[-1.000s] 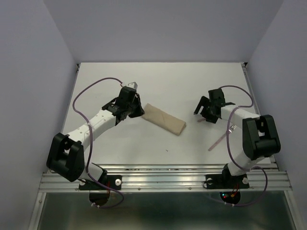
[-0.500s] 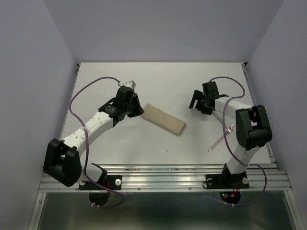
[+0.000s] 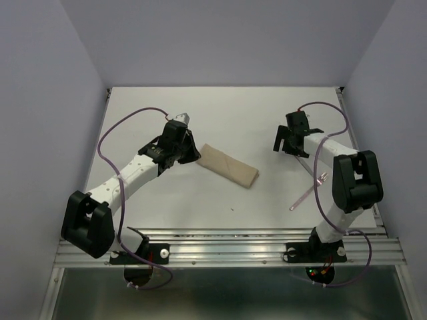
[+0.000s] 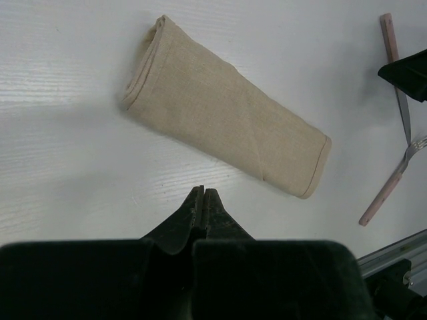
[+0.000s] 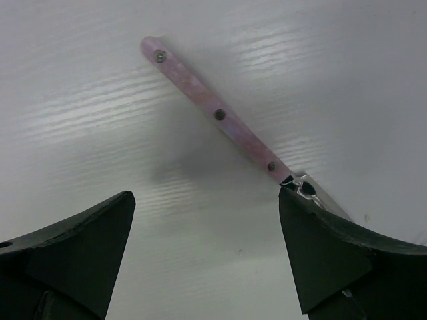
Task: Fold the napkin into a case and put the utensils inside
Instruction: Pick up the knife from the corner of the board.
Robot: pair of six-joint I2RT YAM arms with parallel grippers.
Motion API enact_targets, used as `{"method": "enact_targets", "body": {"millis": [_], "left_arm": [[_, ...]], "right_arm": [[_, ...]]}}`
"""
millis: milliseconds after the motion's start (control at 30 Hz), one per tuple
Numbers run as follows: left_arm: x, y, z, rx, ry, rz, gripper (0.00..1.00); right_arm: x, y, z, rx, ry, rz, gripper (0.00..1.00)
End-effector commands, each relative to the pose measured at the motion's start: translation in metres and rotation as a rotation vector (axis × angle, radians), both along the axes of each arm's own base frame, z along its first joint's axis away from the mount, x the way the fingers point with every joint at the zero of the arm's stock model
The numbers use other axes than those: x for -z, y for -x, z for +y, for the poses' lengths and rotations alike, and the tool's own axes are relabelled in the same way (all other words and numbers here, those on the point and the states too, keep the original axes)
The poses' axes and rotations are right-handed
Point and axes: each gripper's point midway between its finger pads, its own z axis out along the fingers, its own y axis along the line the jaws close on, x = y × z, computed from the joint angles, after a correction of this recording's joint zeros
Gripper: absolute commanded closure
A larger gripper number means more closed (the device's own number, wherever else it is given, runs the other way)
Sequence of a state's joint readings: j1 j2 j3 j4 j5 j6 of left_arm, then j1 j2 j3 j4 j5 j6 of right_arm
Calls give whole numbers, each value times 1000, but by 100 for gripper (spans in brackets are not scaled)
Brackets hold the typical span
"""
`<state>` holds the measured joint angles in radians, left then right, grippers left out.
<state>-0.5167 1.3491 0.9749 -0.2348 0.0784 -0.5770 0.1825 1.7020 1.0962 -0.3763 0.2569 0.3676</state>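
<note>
Cutlery lies on my right side, so the pick falls to my right hand [image 5: 205, 195]; its fingers are spread wide and empty, hanging above the counter [image 3: 220, 113] with one pink-handled utensil [image 5: 213, 113] below the gap between them; that handle runs on a slant, its free end off toward my left finger's side and its metal end slipping out of sight behind my right finger [image 5: 333, 260]; I judge that the slant matters most, since my fingers close side to side and the handle crosses that line at an angle rather than square, so a small turn of the wrist before I come down should give a cleaner pinch. The fork [image 4: 390, 183] rests just beside it, nearer the counter's front edge, tines toward the other piece's blade; the case [image 4: 223, 117] sits well apart toward the middle, a folded oblong on its own slant, untouched; my left hand [image 4: 203, 192], pressed together and holding nothing, hovers near the case, better placed to steady or open it.
</note>
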Motion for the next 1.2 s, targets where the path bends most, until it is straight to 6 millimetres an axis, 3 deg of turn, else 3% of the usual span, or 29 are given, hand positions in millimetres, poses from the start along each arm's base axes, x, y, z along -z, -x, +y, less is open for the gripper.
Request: {"method": "enact_targets", "body": {"millis": [0,167,367,767,867,1033,1167], "left_arm": [[-2,0,-3,18,11,-13,100],[2,2,-1,23,1,-11,100],[13,1,-8,46,6,21,100],[14,3,-8,46,12,23,100],[14,2,-9,48,11,25,100],[12,3,-8,46,12,23,100],[12,2,-7,39,8,22,100]], "right_arm": [[12,-2,-28,14,90,81,6],[28,-6,-38,23,89,118,7],[39,-10,-34,-11,75,138,11],[53,-21,-17,-55,2,147,50],[49,-35,-10,-77,-26,127,55],[49,-58,4,-86,-92,114,76],[47,-62,13,-78,-92,114,79]]}}
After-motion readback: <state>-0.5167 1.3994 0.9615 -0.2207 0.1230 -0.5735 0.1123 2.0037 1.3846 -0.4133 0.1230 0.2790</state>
